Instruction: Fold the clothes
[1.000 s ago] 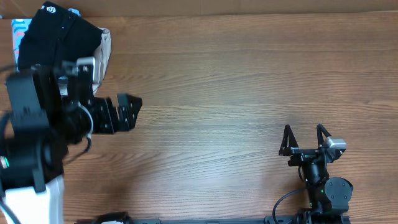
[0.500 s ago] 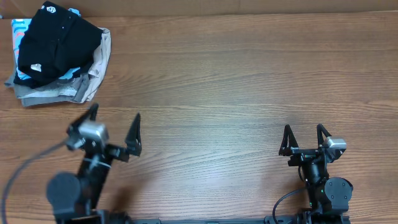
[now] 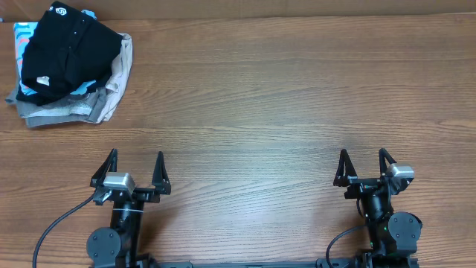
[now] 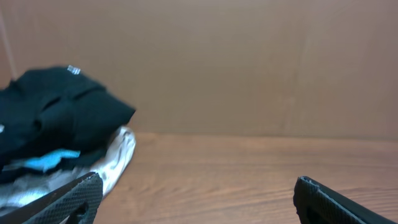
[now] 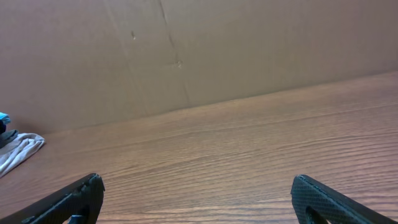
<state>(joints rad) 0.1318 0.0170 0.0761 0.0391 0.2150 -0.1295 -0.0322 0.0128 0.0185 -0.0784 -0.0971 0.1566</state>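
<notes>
The black garment (image 3: 67, 48) lies folded on top of a pile at the table's far left corner, with a small white logo and a small white tag showing. It also shows in the left wrist view (image 4: 59, 121), far off to the left. My left gripper (image 3: 136, 165) is open and empty near the front left edge, well away from the pile. My right gripper (image 3: 364, 164) is open and empty near the front right edge. Both wrist views show only bare wood between the fingers, left (image 4: 198, 193) and right (image 5: 198, 193).
Under the black garment lie a light blue shirt (image 3: 22, 36) and grey and beige folded garments (image 3: 82, 108). A brown cardboard wall (image 4: 249, 68) stands along the table's far edge. The wooden table (image 3: 282, 97) stretches between the arms and the pile.
My left arm has drawn back from beside the pile to the front left edge and is still lowering there, open and empty. The black garment stays on the pile. The right arm has not moved.
</notes>
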